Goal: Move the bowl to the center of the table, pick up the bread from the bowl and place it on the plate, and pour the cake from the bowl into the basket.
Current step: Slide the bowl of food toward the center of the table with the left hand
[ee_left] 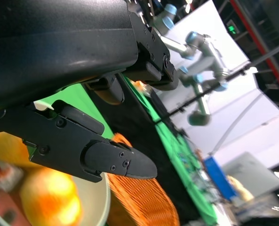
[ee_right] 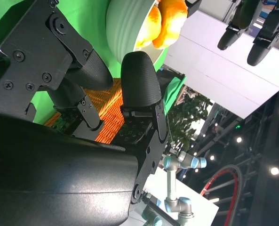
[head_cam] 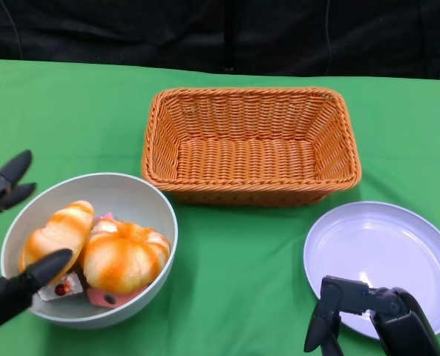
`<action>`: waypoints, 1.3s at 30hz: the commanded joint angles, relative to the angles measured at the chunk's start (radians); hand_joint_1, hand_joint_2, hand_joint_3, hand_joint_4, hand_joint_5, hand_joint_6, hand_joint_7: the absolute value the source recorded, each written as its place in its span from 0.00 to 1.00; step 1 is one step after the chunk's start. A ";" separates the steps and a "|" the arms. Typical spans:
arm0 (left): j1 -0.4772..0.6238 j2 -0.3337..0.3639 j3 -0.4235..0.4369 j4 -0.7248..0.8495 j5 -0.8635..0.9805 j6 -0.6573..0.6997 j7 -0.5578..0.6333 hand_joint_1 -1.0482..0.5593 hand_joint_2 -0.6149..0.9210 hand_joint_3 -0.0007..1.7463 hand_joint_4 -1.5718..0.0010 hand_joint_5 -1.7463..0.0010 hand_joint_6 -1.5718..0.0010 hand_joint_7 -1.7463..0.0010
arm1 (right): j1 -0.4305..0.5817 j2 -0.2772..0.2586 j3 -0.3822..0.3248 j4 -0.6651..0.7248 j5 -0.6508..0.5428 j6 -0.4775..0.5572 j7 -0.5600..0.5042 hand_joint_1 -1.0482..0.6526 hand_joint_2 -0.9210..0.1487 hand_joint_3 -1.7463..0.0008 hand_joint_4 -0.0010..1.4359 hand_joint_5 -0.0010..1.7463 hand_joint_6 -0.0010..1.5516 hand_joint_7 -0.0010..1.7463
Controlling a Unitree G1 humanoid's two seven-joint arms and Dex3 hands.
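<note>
The grey bowl (head_cam: 160, 215) sits at the table's near left. It holds a long bread roll (head_cam: 56, 233), a round orange-and-white bun (head_cam: 127, 256), and cake pieces, one white (head_cam: 62, 288) and one pink (head_cam: 107, 298). My left hand (head_cam: 15, 293) straddles the bowl's left rim with its fingers apart: one finger reaches over the rim above the roll, and the others (head_cam: 4, 185) stay outside. It holds nothing. My right hand (head_cam: 368, 315) hovers empty over the near edge of the white plate (head_cam: 386, 245). The orange wicker basket (head_cam: 249, 144) stands empty behind.
Green cloth (head_cam: 242, 267) covers the table between bowl and plate. A black backdrop (head_cam: 205, 30) runs along the far edge. The right wrist view shows the bowl (ee_right: 125, 23), the basket (ee_right: 106, 113) and my left hand's fingers (ee_right: 252, 28).
</note>
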 commanded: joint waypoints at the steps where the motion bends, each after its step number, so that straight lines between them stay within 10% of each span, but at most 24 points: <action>1: -0.017 0.026 0.022 0.000 0.033 0.041 0.033 0.33 1.00 0.15 0.97 0.61 0.78 1.00 | 0.007 -0.008 -0.005 -0.013 0.006 0.002 -0.004 0.58 0.73 0.00 0.65 1.00 0.56 0.83; 20: -0.113 0.125 -0.033 0.026 0.266 0.539 0.056 0.26 1.00 0.18 1.00 0.81 0.89 1.00 | 0.007 -0.005 -0.004 -0.017 0.006 0.003 -0.007 0.58 0.72 0.00 0.65 1.00 0.56 0.84; 39: -0.330 0.165 -0.019 0.277 -0.066 0.907 -0.167 0.15 1.00 0.30 1.00 0.96 0.99 1.00 | 0.013 -0.012 -0.001 -0.025 0.019 0.005 0.002 0.58 0.71 0.00 0.65 1.00 0.56 0.84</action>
